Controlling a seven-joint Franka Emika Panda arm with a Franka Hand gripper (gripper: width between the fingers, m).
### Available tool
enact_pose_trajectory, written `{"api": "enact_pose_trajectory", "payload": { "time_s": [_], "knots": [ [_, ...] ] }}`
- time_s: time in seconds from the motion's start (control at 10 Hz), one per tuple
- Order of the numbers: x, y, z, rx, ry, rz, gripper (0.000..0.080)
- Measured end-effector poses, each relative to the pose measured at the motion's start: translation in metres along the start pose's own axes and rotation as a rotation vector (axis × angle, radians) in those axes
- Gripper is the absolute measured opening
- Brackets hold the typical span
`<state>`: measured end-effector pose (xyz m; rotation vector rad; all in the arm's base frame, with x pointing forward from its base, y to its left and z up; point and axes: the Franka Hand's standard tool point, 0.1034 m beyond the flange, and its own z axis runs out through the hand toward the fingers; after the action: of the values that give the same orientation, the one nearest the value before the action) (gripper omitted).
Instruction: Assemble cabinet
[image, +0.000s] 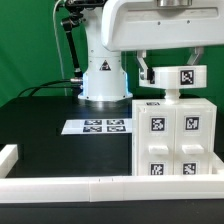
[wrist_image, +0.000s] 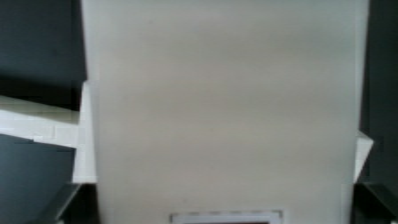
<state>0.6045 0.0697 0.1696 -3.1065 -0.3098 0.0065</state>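
Observation:
The cabinet (image: 176, 135) is a white boxy shell with several square tags on its front, standing upright at the exterior view's right, behind the front rail. Just above its top is a smaller white tagged block (image: 186, 76). My gripper (image: 175, 78) hangs straight above and its two fingers close around this block, one at each side. In the wrist view the block's white face (wrist_image: 214, 100) fills the space between the dark fingers (wrist_image: 54, 205), with a tag's edge showing low down. The cabinet's inside is hidden.
The marker board (image: 105, 126) lies flat on the black table at mid-centre. The robot base (image: 103, 80) stands behind it. A long low white rail (image: 100, 186) edges the table's front, with a raised end (image: 8, 155) at the exterior view's left.

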Motion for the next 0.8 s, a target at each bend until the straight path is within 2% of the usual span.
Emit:
{"api": "enact_pose_trajectory", "payload": {
  "time_s": [0.2, 0.4, 0.8],
  "knots": [
    [0.007, 0.002, 0.007, -0.001, -0.004, -0.002, 0.0560],
    [0.005, 0.003, 0.015, -0.001, -0.009, -0.006, 0.0560],
    [0.009, 0.001, 0.015, -0.009, 0.039, -0.006, 0.0560]
  ]
}}
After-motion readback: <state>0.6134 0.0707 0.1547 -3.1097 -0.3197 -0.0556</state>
